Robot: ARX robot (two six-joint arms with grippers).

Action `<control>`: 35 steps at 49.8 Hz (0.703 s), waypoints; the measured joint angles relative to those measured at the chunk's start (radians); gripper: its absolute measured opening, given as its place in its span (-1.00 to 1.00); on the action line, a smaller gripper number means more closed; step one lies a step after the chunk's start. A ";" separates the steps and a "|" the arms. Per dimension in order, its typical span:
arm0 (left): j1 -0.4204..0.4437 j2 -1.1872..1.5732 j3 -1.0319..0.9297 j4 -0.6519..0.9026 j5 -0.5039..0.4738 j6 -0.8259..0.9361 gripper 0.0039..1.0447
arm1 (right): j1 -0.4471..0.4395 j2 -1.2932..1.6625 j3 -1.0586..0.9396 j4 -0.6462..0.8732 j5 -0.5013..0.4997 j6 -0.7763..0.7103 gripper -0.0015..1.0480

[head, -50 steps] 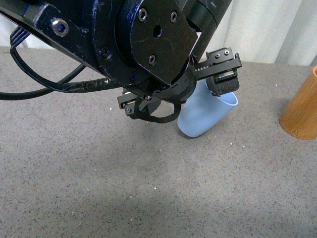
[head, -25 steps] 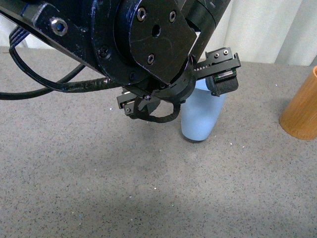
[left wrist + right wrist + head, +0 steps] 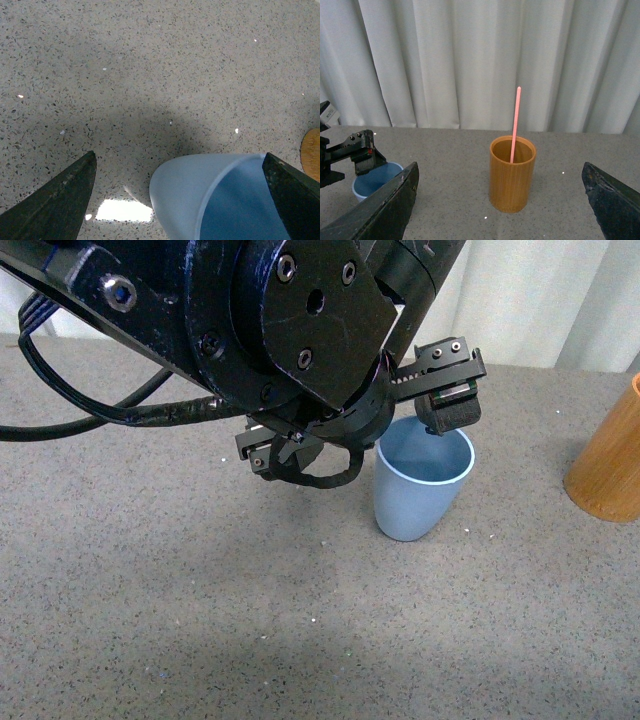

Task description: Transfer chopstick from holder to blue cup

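The blue cup stands upright on the grey table, its mouth facing up. My left gripper hangs open over it, and one fingertip sits just above the cup's far rim. In the left wrist view the blue cup lies between the wide-apart fingers, close to one of them. The orange-brown holder stands in front of my open right gripper, some way off. One pink chopstick stands in it. The holder shows at the front view's right edge.
White curtains close off the back of the table. The left arm's black body and cables fill the upper left of the front view. The blue cup and the left gripper's finger show at the side of the right wrist view.
The blue cup was tilted between the left fingers one second ago and now stands upright with its mouth up. The left gripper has hardly moved.
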 joint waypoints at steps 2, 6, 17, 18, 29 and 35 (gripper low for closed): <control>0.000 0.000 0.000 0.000 0.000 0.000 0.88 | 0.000 0.000 0.000 0.000 0.000 0.000 0.81; 0.004 0.000 0.001 -0.004 -0.001 -0.005 0.88 | 0.000 0.000 0.000 0.000 0.000 0.000 0.81; 0.026 -0.005 -0.120 0.355 -0.222 0.169 0.65 | 0.000 0.000 0.000 0.000 0.000 0.000 0.81; 0.035 -0.013 -0.170 0.471 -0.254 0.231 0.58 | 0.000 0.000 0.000 0.000 0.000 0.000 0.81; 0.249 -0.310 -0.677 1.145 -0.134 0.640 -0.16 | 0.000 0.000 0.000 0.000 0.003 0.000 0.81; 0.444 -0.544 -0.955 1.149 0.061 0.691 -0.66 | 0.000 0.000 0.000 0.000 -0.001 0.000 0.81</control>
